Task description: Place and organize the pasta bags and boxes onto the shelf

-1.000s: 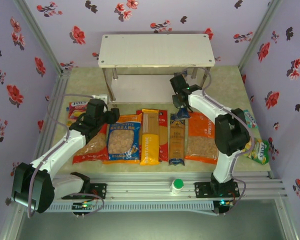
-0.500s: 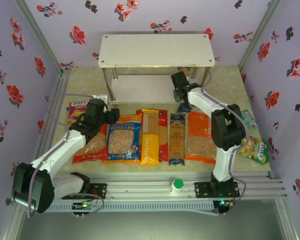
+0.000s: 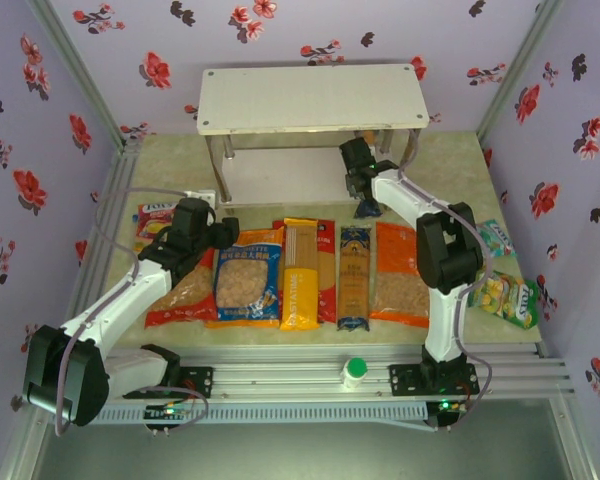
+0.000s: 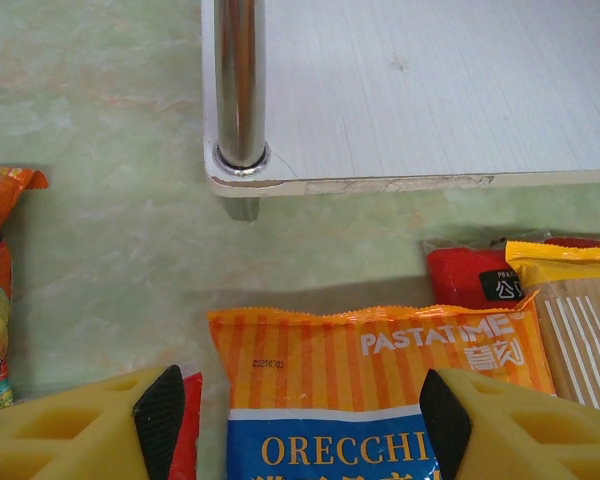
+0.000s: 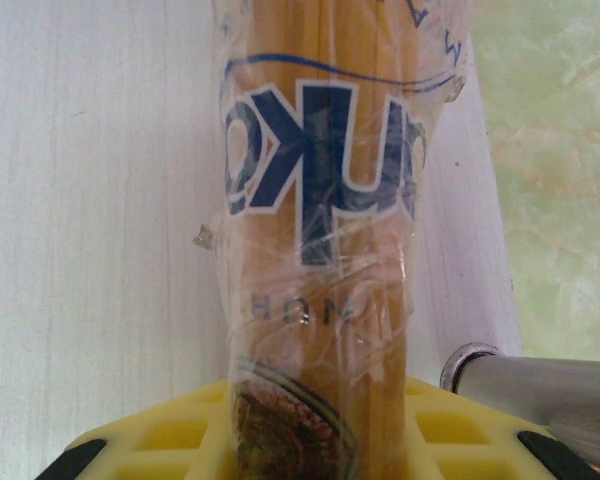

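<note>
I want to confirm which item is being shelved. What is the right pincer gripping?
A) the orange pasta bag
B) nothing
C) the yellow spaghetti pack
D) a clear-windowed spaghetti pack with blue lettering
D: in the right wrist view the right pincer is shut on a clear-windowed spaghetti pack, with the lower white shelf board behind it.

Your shelf (image 3: 310, 100) stands at the table's far edge. One dark blue spaghetti pack (image 5: 320, 200), held in the right tool (image 5: 300, 440), reaches over the lower board's right end. Flat in a row toward the near edge you have the red bag (image 3: 188, 298), blue-orange bag (image 3: 247, 280), yellow pack (image 3: 300, 275) overlapping red packs (image 3: 327, 270), second blue pack (image 3: 355, 275) and orange bag (image 3: 404, 275).
</note>
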`<act>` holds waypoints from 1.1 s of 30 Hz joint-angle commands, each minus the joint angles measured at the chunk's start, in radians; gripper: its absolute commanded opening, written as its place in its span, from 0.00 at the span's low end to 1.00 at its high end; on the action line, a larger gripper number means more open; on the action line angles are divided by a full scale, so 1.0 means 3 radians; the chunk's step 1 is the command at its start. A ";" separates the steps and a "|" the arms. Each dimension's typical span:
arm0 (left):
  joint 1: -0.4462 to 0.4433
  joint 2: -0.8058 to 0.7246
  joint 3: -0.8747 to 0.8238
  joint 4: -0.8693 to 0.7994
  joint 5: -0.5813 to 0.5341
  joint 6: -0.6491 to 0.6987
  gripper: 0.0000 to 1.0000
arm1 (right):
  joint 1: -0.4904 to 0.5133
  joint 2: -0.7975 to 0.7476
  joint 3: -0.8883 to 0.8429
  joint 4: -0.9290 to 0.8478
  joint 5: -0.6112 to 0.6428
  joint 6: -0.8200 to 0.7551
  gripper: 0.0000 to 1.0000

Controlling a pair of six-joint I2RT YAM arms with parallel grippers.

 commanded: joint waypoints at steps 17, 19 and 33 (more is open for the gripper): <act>0.0033 -0.0026 0.0024 -0.0043 0.0036 0.0049 0.68 | -0.0089 0.0219 0.0141 0.0220 0.0148 0.0061 0.51; 0.0033 -0.0034 0.0020 -0.0039 0.0036 0.0054 0.68 | -0.0089 0.0209 0.0142 0.0212 0.0157 0.0056 0.62; 0.0040 -0.0083 -0.0017 -0.0029 0.0026 0.0063 0.69 | -0.0081 -0.0458 -0.0290 0.0466 -0.0113 0.0077 0.86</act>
